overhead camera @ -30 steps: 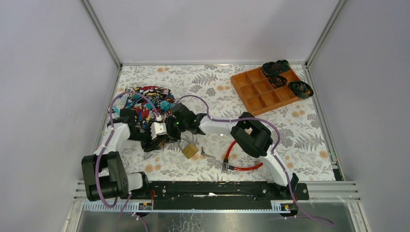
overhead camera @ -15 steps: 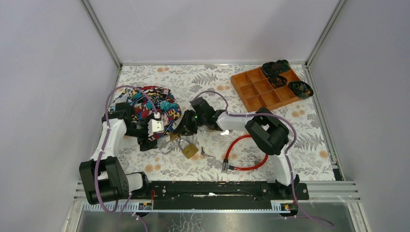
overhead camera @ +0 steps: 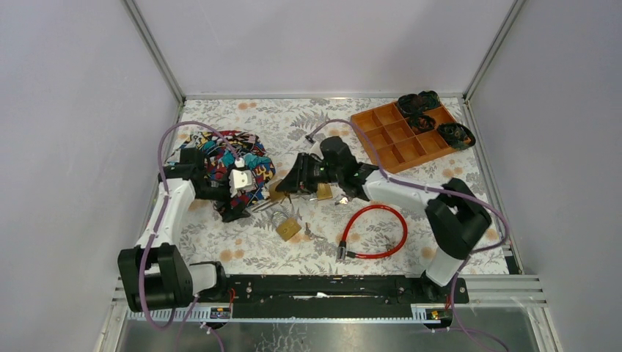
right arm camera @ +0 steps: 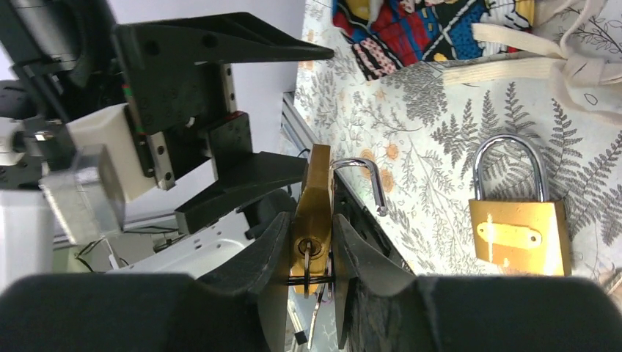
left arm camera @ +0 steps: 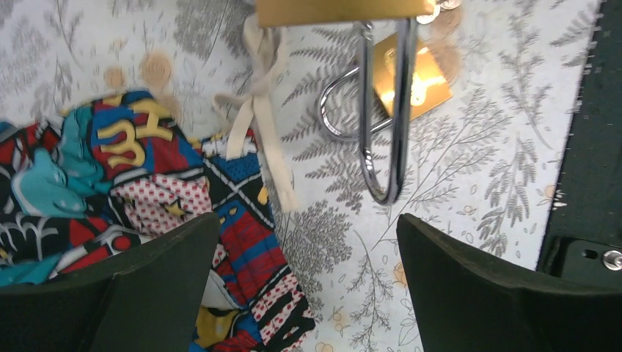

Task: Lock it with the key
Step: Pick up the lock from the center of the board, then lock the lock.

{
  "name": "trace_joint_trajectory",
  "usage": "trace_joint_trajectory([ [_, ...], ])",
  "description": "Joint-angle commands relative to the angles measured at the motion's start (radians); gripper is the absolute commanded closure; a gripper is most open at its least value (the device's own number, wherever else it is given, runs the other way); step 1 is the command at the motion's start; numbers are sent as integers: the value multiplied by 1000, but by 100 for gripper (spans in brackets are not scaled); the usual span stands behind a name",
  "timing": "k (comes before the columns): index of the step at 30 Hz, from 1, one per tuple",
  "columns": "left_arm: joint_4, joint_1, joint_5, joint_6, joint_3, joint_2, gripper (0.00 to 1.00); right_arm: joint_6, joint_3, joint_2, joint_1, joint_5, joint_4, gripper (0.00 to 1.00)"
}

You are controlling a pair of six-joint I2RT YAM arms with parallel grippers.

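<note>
**A:** How far along is the locking?

**B:** Not finished, I'd say. The right gripper (right arm camera: 312,220) is pinched narrowly on the brass padlock (right arm camera: 317,187), holding it up over the middle of the table (overhead camera: 469,220). Its shackle (right arm camera: 359,165) is swung out, with the free end clear of the body. A key (right arm camera: 306,255) looks seated in the keyhole underneath.

**A:** So what's left?

**B:** Probably swinging the shackle home, pressing it in and turning the key.

**A:** And the left gripper (left arm camera: 306,227)?

**B:** Its jaws are spread wide and hold nothing. It sits by the patterned cloth bag (overhead camera: 220,158) toward the left edge.

**A:** What differs from a second ago?

**B:** Then both grippers were crowded together nearer the left edge. Now they are apart: the left one has opened out, and the right arm has carried the padlock toward the centre. The second padlock (right arm camera: 517,231) lies unmoved nearer the near edge.
</note>
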Motion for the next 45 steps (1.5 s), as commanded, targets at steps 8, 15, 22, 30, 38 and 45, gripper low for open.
trace_joint_trajectory([
  [8, 309, -173, 67, -361, -64, -296, 27, -74, 31, -267, -25, 39, -84, 100],
  [15, 366, -291, 69, -420, -62, -290, 39, -63, 28, -312, -25, 62, -95, 100],
  [22, 443, -365, 7, -457, -87, -248, 45, -42, 16, -337, -24, 60, -82, 100],
  [30, 443, -381, 27, -544, -24, -247, 100, -216, 45, -388, -39, 20, -239, 46],
  [38, 113, -419, 39, -446, 84, -205, 100, -940, 135, -597, -54, 107, -756, 0],
  [45, 15, -560, -4, -509, 192, -172, 100, -981, 33, -609, 4, -27, -532, 0],
])
